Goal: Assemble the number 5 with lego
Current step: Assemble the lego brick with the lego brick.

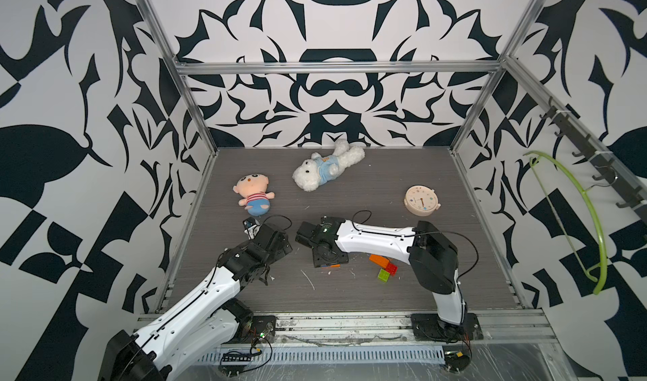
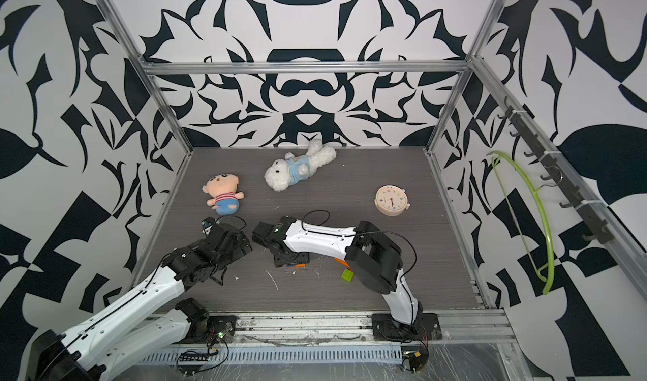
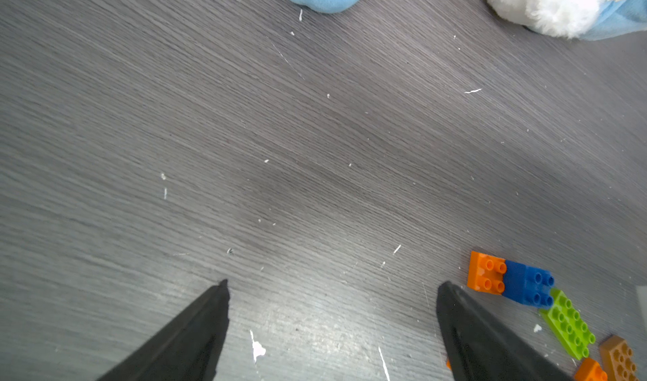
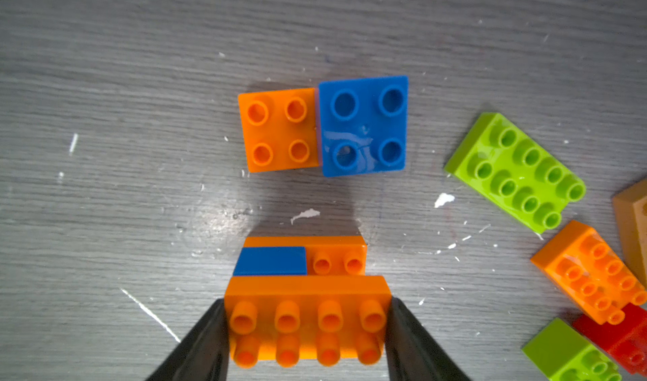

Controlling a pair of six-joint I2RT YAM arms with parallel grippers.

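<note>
In the right wrist view my right gripper (image 4: 307, 323) is shut on a long orange lego brick (image 4: 308, 291), one finger at each end. This brick tops a small cluster with a blue piece (image 4: 269, 261) and another orange one. Beyond it, an orange square brick (image 4: 280, 130) and a blue square brick (image 4: 364, 125) lie side by side on the table. A green brick (image 4: 518, 172), an orange one (image 4: 591, 274), a red one (image 4: 619, 340) and a tan one (image 4: 633, 218) lie loose nearby. My left gripper (image 3: 334, 284) stands open over bare table, beside the orange square brick (image 3: 486, 274).
A plush doll (image 1: 252, 195), a white plush bear (image 1: 325, 169) and a round beige clock (image 1: 421, 200) lie farther back on the dark wood table (image 1: 385, 302). Metal frame posts edge the table. A green hanger (image 1: 591, 221) hangs on the right wall.
</note>
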